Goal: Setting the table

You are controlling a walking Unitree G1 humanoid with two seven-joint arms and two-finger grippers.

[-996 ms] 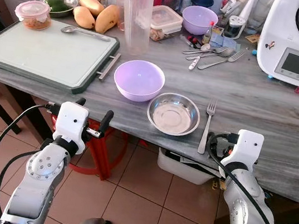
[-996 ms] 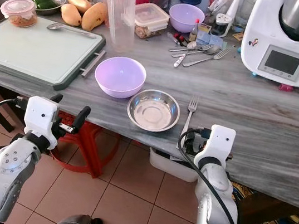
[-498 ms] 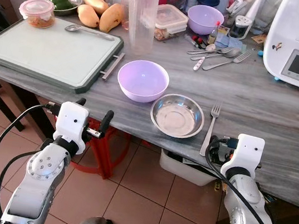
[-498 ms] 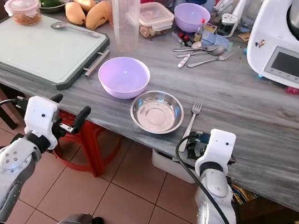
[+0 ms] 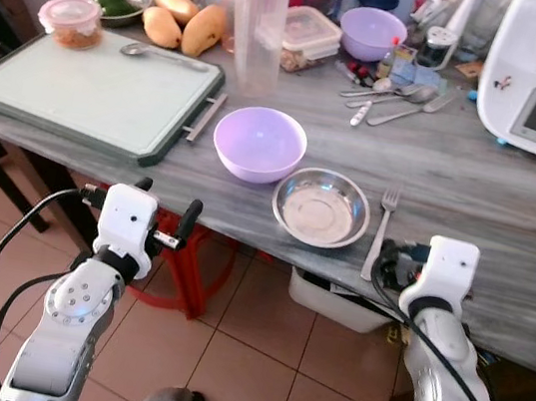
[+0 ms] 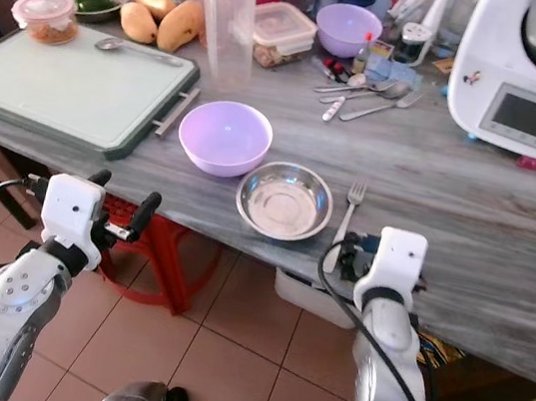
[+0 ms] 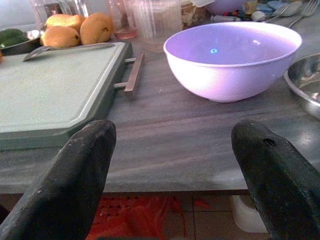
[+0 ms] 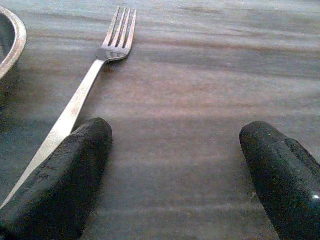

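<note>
Grey stone table [image 5: 509, 211] seen from above, with the robot standing at its near edge. In the lower middle of the frame a steel fork [image 5: 380, 231] lies flat, tines pointing away, just right of a shallow steel bowl [image 5: 321, 206]; a lilac bowl [image 5: 259, 143] sits just up and left of that. The right gripper [image 8: 175, 175] hovers at the table edge, fingers spread wide and holding nothing, one finger just beside the fork's handle end. The left gripper [image 7: 172, 165] waits at lower left, also wide open and empty, facing the lilac bowl. The fork looks light, stiff and slippery, and lies flush with the stone; pinching the slim handle across its width seems the best hold.
</note>
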